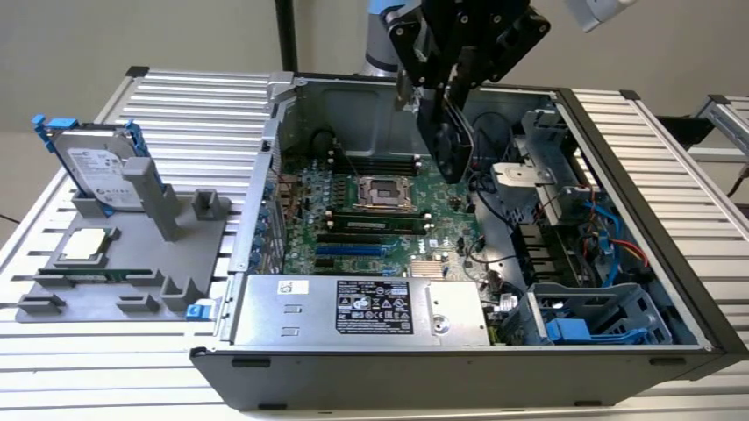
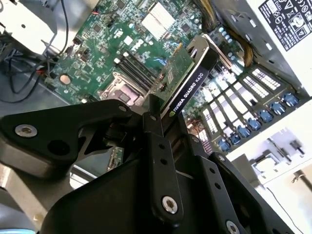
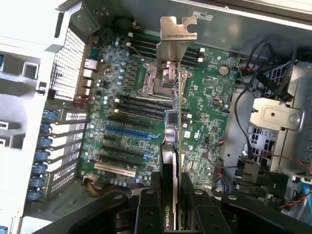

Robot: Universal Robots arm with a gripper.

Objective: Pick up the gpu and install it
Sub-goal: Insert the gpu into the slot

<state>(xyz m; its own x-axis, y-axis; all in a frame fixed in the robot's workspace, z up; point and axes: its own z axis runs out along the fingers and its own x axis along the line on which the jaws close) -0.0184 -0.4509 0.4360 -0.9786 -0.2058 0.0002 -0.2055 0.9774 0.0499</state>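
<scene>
Partly hidden, gpu (image 2: 191,82) clamped between the jaws.

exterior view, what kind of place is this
Probably a robot lab bench for computer assembly: an open computer case on a ribbed metal table, a grey fixture holding a hard drive, and the gripper holding the gpu.

The gpu (image 1: 452,140) in the gripper (image 1: 436,96) above the motherboard (image 1: 374,219) inside the case (image 1: 351,118), parts stand (image 1: 146,254) at the exterior view's left.
</scene>
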